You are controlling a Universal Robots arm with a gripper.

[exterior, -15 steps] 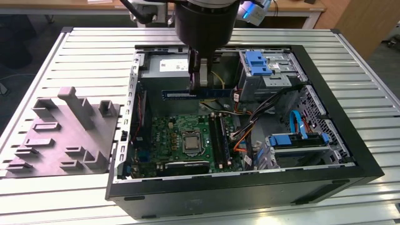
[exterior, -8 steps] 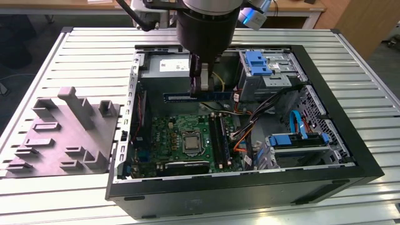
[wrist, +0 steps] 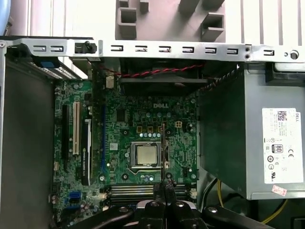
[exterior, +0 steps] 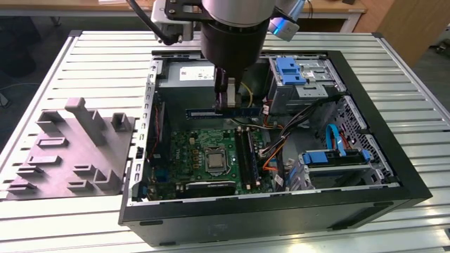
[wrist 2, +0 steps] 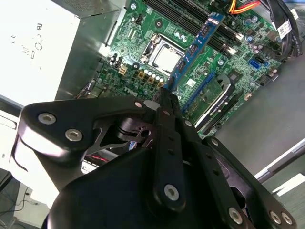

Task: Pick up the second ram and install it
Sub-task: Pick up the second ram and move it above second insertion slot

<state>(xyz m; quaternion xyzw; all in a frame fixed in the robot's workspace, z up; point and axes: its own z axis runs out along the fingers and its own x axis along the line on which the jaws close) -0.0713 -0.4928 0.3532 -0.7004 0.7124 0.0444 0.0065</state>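
**Slatted table (exterior: 84,58), open case (exterior: 281,221), second ram (exterior: 211,112) in my gripper (exterior: 226,107)**

Metal slats carry the computer case, and a grey moulded fixture (exterior: 70,153) lies at its nine o'clock in the exterior view. I hang inside the case's twelve o'clock half. My fingers are drawn narrow on the second ram, held level above the motherboard (exterior: 204,153) and not yet in a slot. My own arm hides the case wall behind me.

In the second wrist view my black linkages cover much of the board, and the second ram (wrist 2: 198,45) runs out from my gripper (wrist 2: 164,93) over it. In the first wrist view the second ram (wrist: 162,152) is edge-on, a thin line beside the processor socket (wrist: 145,155), rising from my gripper (wrist: 164,183).

The memory slots (exterior: 244,150) already hold a stick. In the exterior view, the held stick's three o'clock end is near the cable bundle (exterior: 281,124) and below the drive cage (exterior: 299,74). Its nine o'clock end has open room before the case wall. The power supply (exterior: 184,74) sits at my eleven o'clock.
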